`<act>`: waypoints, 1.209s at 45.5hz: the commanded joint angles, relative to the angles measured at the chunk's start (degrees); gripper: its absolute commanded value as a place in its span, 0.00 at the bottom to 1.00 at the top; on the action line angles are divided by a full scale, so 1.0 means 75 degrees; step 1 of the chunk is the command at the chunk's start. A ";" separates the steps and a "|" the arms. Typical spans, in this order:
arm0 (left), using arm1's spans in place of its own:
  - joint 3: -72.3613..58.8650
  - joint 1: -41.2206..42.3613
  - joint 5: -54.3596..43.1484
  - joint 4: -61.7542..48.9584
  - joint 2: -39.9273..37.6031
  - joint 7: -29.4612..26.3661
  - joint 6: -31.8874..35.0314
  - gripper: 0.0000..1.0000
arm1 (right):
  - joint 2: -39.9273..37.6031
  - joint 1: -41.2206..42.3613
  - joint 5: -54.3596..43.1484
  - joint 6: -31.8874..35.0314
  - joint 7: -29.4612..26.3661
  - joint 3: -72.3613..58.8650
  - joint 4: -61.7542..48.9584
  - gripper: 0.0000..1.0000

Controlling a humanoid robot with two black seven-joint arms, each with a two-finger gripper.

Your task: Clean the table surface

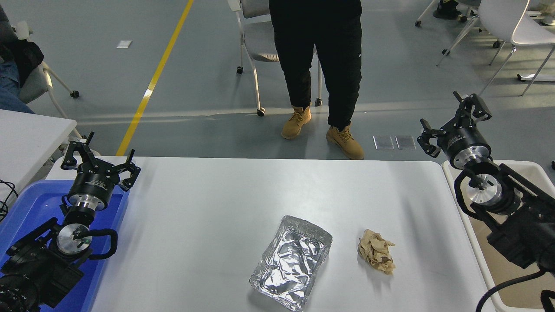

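Desk (208,216) not yet cleared: foil tray (291,268) and crumpled wad (376,251) lie near its front edge. Right gripper (453,125), jaws released, is held over the bin (503,216) beside the desk; left gripper (99,158), jaws released, is parked over the blue tray (26,208).

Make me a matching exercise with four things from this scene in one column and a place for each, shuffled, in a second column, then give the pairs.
Things:
1. foil tray
2. crumpled paper
3. left claw
4. right claw

Places:
A. raised above the far end of the beige bin
B. over the far end of the blue tray
C. on the table surface, near its front middle
D. on the table surface, between the foil tray and the beige bin

Pairs: 1-C, 2-D, 3-B, 4-A
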 commanded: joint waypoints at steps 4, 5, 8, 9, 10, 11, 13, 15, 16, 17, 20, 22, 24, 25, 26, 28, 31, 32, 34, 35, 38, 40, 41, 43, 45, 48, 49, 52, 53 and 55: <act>0.0000 0.0000 0.0000 -0.0006 -0.0001 0.0000 -0.0010 1.00 | -0.0135 -0.0055 -0.0009 0.0005 0.0035 -0.0001 -0.0002 0.98; 0.0000 0.0000 0.0000 0.0006 -0.0001 0.0000 -0.0010 1.00 | -0.0159 -0.0043 -0.0009 0.0005 0.0024 -0.0001 -0.0002 0.98; 0.0000 0.0000 0.0000 -0.0006 -0.0001 0.0000 0.0002 1.00 | -0.0217 -0.0008 0.0003 0.0004 0.0024 -0.0001 -0.0014 0.98; 0.0000 0.0000 0.0000 0.0006 -0.0001 0.0000 0.0002 1.00 | -0.0252 0.0004 0.0003 0.0005 0.0024 -0.0013 -0.0014 0.98; 0.0000 0.0000 0.0000 -0.0006 -0.0001 0.0000 0.0002 1.00 | -0.0276 0.0004 0.0003 0.0005 0.0024 -0.0013 -0.0014 0.98; 0.0000 0.0000 0.0000 0.0006 -0.0001 0.0000 0.0002 1.00 | -0.0299 0.0015 0.0003 0.0005 0.0024 -0.0013 -0.0014 0.98; 0.0000 0.0000 0.0000 -0.0006 -0.0001 0.0000 0.0002 1.00 | -0.0346 0.0015 0.0003 0.0005 0.0024 -0.0013 -0.0014 0.98; 0.0000 0.0000 0.0000 0.0006 -0.0001 0.0000 0.0002 1.00 | -0.0358 0.0015 0.0003 0.0005 0.0024 -0.0025 -0.0014 0.98; 0.0000 0.0000 0.0000 0.0006 -0.0001 0.0000 0.0002 1.00 | -0.0381 0.0015 0.0003 -0.0007 0.0024 -0.0025 -0.0014 0.98; 0.0000 0.0000 0.0000 0.0006 -0.0001 0.0000 -0.0009 1.00 | -0.0416 0.0027 0.0003 -0.0007 0.0024 -0.0036 -0.0025 0.98; 0.0000 0.0000 0.0000 -0.0006 -0.0001 0.0000 -0.0009 1.00 | -0.0545 0.0086 0.0003 0.0004 0.0024 -0.0141 -0.0037 0.98; 0.0000 0.0000 0.0000 0.0006 -0.0001 0.0000 -0.0010 1.00 | -0.0697 0.0156 0.0003 0.0005 0.0024 -0.0293 -0.0049 0.98; 0.0000 0.0000 0.0000 -0.0006 -0.0001 0.0000 -0.0010 1.00 | -0.0943 0.0377 0.0003 0.0016 0.0024 -0.0539 -0.0060 0.98; 0.0000 0.0000 0.0000 0.0006 -0.0001 0.0000 0.0002 1.00 | -0.1118 0.0483 0.0015 0.0016 0.0012 -0.0703 -0.0061 0.98; 0.0000 0.0000 0.0000 -0.0006 -0.0001 0.0000 -0.0009 1.00 | -0.1282 0.0589 0.0049 0.0016 0.0012 -0.0902 -0.0061 0.98; 0.0000 0.0000 0.0000 0.0006 -0.0001 0.0000 0.0002 1.00 | -0.1646 0.0765 0.0096 0.0016 0.0000 -0.1405 -0.0061 0.98; 0.0000 0.0000 0.0000 0.0006 -0.0001 0.0000 -0.0010 1.00 | -0.2254 0.1069 0.0004 0.0028 -0.0023 -0.2342 -0.0049 0.98; 0.0000 0.0000 0.0000 -0.0006 -0.0001 0.0000 0.0002 1.00 | -0.2477 0.1221 0.0003 0.0040 -0.0023 -0.2693 -0.0049 0.98; 0.0000 0.0000 0.0000 0.0006 -0.0001 0.0000 0.0002 1.00 | -0.2852 0.1514 -0.0009 0.0086 -0.0023 -0.3501 -0.0026 0.98; 0.0000 0.0000 0.0000 -0.0006 -0.0001 0.0000 -0.0009 1.00 | -0.3017 0.1655 0.0003 0.0156 -0.0012 -0.3934 -0.0014 0.98; 0.0000 0.0000 0.0000 0.0006 0.0011 0.0000 -0.0010 1.00 | -0.3369 0.2135 0.0026 0.0542 -0.0012 -0.5060 0.0056 0.98; 0.0000 0.0000 0.0000 0.0006 -0.0001 0.0000 0.0002 1.00 | -0.3486 0.2440 0.0015 0.0963 -0.0012 -0.5612 0.0080 0.98; 0.0000 0.0000 0.0000 0.0006 -0.0001 0.0000 0.0002 1.00 | -0.3533 0.2580 0.0015 0.1186 -0.0012 -0.5823 0.0068 0.98; 0.0000 0.0000 0.0000 -0.0006 -0.0001 0.0000 -0.0009 1.00 | -0.3616 0.2792 0.0003 0.1538 -0.0012 -0.6140 0.0068 0.98; 0.0000 0.0000 0.0000 -0.0006 -0.0001 0.0000 -0.0010 1.00 | -0.3663 0.2910 -0.0020 0.1808 -0.0012 -0.6399 0.0068 0.98; 0.0000 0.0000 0.0000 0.0006 -0.0001 0.0000 0.0002 1.00 | -0.3710 0.3050 -0.0195 0.2113 -0.0012 -0.6610 0.0080 0.98; 0.0000 0.0000 0.0000 0.0006 -0.0001 0.0000 0.0002 1.00 | -0.3710 0.3132 -0.0336 0.2207 -0.0012 -0.6657 0.0080 0.98; 0.0000 0.0000 0.0000 -0.0006 -0.0001 0.0000 0.0002 1.00 | -0.3721 0.3506 -0.1061 0.2581 -0.0023 -0.6774 0.0080 0.98; 0.0000 0.0000 0.0000 0.0006 -0.0001 0.0000 0.0002 1.00 | -0.3721 0.3624 -0.1388 0.2699 -0.0012 -0.6798 0.0080 0.98; 0.0000 0.0000 0.0000 0.0006 -0.0001 0.0000 -0.0010 1.00 | -0.3721 0.3846 -0.2033 0.2921 -0.0012 -0.6810 0.0080 0.98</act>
